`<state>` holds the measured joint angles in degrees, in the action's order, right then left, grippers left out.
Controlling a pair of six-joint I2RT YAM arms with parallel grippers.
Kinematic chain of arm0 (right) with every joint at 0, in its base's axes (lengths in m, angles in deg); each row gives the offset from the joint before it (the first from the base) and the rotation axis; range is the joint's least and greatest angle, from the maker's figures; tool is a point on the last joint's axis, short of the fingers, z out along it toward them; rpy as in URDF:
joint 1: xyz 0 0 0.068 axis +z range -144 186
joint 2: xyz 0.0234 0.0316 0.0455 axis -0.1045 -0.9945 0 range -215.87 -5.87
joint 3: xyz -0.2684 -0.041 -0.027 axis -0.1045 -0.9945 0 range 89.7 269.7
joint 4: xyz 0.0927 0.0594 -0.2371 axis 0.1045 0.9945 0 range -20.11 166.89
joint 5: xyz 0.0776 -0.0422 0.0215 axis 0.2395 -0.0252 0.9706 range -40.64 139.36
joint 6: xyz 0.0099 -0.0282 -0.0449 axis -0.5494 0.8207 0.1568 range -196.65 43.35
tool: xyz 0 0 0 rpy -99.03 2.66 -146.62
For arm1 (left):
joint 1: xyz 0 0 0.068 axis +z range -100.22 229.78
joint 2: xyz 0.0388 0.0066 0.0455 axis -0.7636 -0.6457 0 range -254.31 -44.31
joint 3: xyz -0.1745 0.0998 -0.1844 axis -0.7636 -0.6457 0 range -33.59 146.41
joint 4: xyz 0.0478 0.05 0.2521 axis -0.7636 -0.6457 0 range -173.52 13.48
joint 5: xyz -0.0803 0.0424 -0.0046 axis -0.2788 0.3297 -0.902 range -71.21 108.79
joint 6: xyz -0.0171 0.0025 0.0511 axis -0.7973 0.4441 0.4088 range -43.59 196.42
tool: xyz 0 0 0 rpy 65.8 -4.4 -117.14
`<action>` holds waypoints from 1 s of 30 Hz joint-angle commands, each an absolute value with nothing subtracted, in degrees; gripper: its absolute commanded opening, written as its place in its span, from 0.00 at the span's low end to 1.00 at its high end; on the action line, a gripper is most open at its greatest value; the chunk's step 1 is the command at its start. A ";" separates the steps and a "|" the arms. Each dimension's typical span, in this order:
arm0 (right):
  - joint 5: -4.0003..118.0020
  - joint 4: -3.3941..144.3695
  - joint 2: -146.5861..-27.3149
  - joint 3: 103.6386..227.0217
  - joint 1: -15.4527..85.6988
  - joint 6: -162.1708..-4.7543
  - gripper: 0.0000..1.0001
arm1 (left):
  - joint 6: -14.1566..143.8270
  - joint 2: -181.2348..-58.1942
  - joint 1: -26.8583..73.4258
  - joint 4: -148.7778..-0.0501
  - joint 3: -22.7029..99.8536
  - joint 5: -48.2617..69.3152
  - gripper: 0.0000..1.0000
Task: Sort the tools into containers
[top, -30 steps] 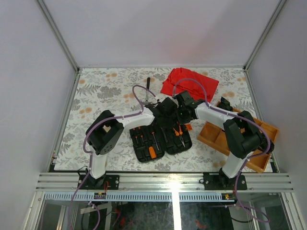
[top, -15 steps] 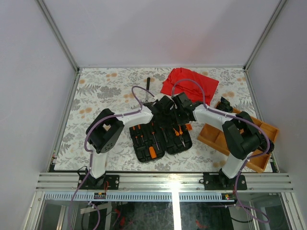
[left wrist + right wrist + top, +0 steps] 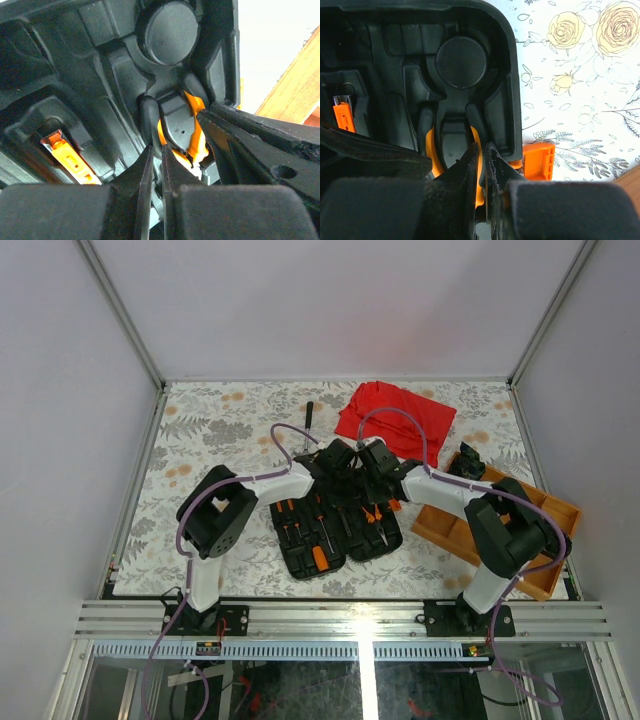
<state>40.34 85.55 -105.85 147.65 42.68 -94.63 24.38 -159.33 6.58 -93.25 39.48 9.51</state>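
The open black case (image 3: 300, 545) lies in the middle of the table (image 3: 200, 440), with the pliers (image 3: 433, 150) seated in a slot at its far end and both grippers low over that end. The right gripper (image 3: 481, 149) is shut at one orange pliers handle, orange showing in the slit between its fingers. The left gripper (image 3: 156, 149) has its fingers almost together at the other handle, and I cannot tell whether they grip it.
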 commanded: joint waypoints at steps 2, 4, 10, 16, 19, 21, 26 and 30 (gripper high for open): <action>55.81 86.12 -112.66 143.94 47.90 -99.15 0.11 | 26.51 -175.94 3.53 -92.12 31.50 15.00 0.00; 57.56 86.54 -115.84 145.29 47.74 -98.44 0.09 | 26.80 -177.00 3.55 -92.48 32.13 14.48 0.00; 63.91 80.82 -125.25 143.84 47.74 -100.00 0.05 | 27.17 -180.28 3.51 -93.61 34.00 13.62 0.00; 65.78 78.59 -127.62 141.00 47.79 -100.12 0.04 | 27.39 -181.90 3.62 -93.23 33.80 13.04 0.00; 62.77 81.07 -122.65 139.98 47.66 -99.35 0.05 | 27.32 -178.82 3.79 -92.42 31.27 15.03 0.00; 61.54 84.11 -118.71 140.44 47.43 -98.52 0.05 | 27.79 -175.92 4.13 -92.02 29.39 15.99 0.00; 60.16 90.39 -109.87 141.46 47.46 -97.30 0.08 | 29.83 -168.61 4.83 -89.50 23.37 16.26 0.00; 61.20 92.11 -103.04 141.72 47.47 -97.26 0.13 | 32.52 -162.85 4.84 -88.14 20.83 15.44 0.02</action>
<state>38.55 82.51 -103.49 145.75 42.81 -92.16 24.95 -156.07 7.87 -77.42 29.45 6.19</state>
